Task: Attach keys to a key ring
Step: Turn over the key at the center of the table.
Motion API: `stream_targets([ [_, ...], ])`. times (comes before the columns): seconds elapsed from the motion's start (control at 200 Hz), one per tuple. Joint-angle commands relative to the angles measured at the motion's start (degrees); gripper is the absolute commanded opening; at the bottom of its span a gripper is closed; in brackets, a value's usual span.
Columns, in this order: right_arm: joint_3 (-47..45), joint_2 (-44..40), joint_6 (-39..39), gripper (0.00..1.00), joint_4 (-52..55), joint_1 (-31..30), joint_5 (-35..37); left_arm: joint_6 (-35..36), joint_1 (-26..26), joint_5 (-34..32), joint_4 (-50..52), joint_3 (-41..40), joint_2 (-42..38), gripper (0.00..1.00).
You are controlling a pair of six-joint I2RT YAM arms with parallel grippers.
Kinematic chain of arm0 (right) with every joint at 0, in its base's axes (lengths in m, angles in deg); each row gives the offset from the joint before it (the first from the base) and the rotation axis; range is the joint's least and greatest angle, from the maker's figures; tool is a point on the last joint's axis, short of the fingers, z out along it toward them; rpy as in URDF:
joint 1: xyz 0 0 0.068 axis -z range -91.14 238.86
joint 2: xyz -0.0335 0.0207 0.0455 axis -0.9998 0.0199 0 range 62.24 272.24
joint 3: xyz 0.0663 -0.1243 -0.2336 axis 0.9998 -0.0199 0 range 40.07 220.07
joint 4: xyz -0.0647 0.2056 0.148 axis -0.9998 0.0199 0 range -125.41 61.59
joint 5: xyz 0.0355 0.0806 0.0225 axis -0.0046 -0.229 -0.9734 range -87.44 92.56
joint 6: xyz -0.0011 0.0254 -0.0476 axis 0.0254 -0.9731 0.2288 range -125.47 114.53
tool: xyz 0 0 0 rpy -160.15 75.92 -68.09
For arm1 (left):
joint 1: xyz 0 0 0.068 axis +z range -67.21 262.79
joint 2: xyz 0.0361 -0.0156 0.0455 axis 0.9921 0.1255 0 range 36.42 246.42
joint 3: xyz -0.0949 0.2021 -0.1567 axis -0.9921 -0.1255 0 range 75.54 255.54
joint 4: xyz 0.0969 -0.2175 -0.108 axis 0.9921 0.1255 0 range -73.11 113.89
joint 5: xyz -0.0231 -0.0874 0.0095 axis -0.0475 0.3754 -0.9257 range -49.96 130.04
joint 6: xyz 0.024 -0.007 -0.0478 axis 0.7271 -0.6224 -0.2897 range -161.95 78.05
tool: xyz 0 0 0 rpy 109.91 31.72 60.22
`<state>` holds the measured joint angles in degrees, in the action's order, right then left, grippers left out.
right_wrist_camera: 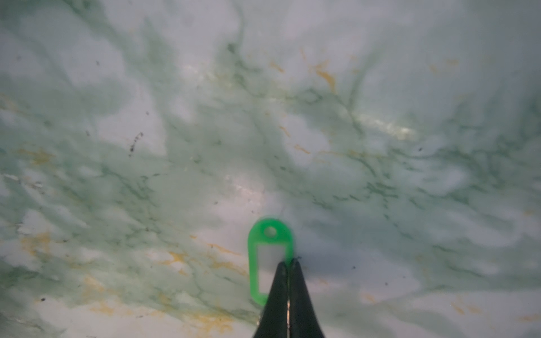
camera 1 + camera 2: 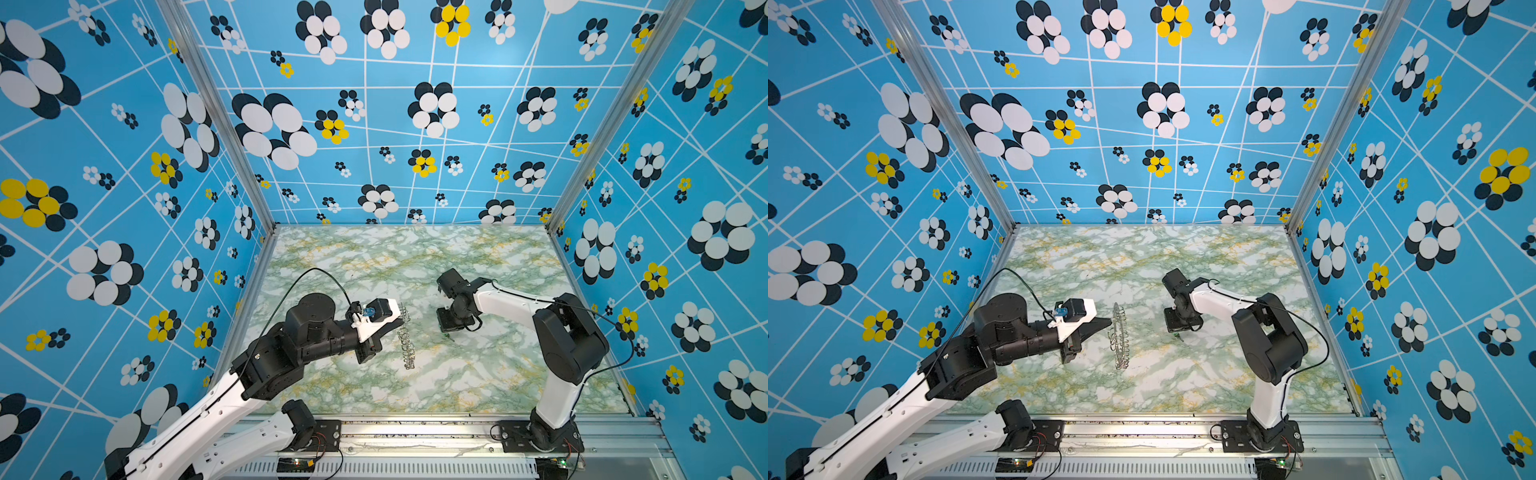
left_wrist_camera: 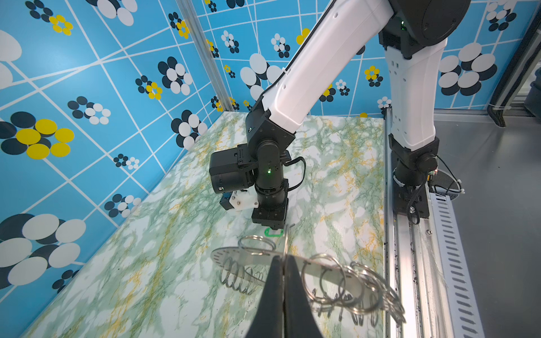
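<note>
Left end effector (image 3: 283, 259), pressed together, pinches key ring (image 3: 234, 256) — grey plate w/ wire loops round its rim, held on edge. Right end effector (image 1: 289, 263) also pressed together, tips at edge of green key tag (image 1: 269, 234) low over surface (image 1: 380, 175), near ring — can't tell if nipped. Tag blurry, one end hidden behind fingers.

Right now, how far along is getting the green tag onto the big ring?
Done: the left gripper is shut on the ring, holding it on edge. In hand: the right gripper is shut at the edge of the green tag low by the table. Left: the tag is apart from the ring, not yet threaded on.
</note>
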<state>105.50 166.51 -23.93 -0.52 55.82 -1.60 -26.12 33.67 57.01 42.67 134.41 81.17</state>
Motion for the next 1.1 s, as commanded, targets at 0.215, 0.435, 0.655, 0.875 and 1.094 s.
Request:
stream_targets([
  [0.215,-1.18,-8.14,-0.27,0.0,4.5,-0.98,4.74,-0.41,0.34,-0.72,-0.29,0.32,-0.46,0.0],
  [0.435,-2.53,-10.49,-2.27,0.0,0.34,-1.02,-6.82,-0.79,0.28,-0.56,-0.6,0.09,-0.45,0.0],
  [0.655,-2.67,-6.36,-4.65,0.0,-3.86,-3.13,-16.89,-0.91,0.32,-0.51,-0.25,0.13,-0.63,0.0],
  [0.875,-4.45,-1.26,-5.34,0.0,-2.85,-2.97,-13.45,-1.16,0.34,-0.62,0.3,0.59,-0.63,0.0],
  [1.094,-4.5,-3.98,-5.77,0.32,0.78,-2.15,-0.48,-1.16,0.22,-0.71,0.73,1.02,-0.43,0.0],
])
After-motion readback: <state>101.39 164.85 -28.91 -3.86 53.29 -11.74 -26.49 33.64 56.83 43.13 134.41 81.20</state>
